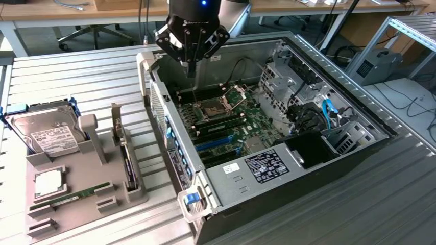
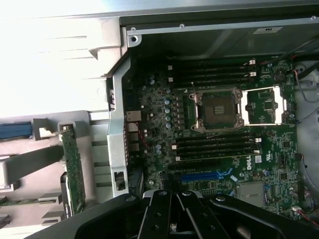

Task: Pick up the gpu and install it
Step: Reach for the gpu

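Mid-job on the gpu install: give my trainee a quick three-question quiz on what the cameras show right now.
1. True or false: the gripper is shut, holds nothing and hangs above the open computer case.
2. Multiple choice: where is the gpu?
A) in the gripper
B) standing on edge in the grey holder beside the computer case
C) inside the computer case
3. Fill in: in the exterior view, the hard drive stands to the ___ of the gpu.

Key: 1 true; 2 B; 3 left.
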Motion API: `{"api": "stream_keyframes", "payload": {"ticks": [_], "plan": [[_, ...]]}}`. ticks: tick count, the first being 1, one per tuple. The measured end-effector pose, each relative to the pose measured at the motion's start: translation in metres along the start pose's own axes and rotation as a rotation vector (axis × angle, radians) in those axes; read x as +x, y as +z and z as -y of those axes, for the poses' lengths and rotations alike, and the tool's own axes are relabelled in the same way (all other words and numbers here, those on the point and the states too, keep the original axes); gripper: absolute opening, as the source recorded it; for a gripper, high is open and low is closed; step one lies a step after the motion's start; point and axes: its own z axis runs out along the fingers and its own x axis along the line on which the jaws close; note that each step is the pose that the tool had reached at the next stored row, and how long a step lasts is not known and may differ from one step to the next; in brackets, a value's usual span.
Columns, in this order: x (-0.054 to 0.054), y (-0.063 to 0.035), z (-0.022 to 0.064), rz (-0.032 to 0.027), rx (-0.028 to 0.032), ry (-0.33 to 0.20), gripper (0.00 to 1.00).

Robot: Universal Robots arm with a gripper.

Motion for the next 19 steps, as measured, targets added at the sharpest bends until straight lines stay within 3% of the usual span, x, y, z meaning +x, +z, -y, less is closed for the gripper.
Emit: {"api": "stream_keyframes", "payload": {"ticks": [19], "plan": [[0.0049,0.0003,0.0004,0.0,0.0,0.0,0.11]]}}
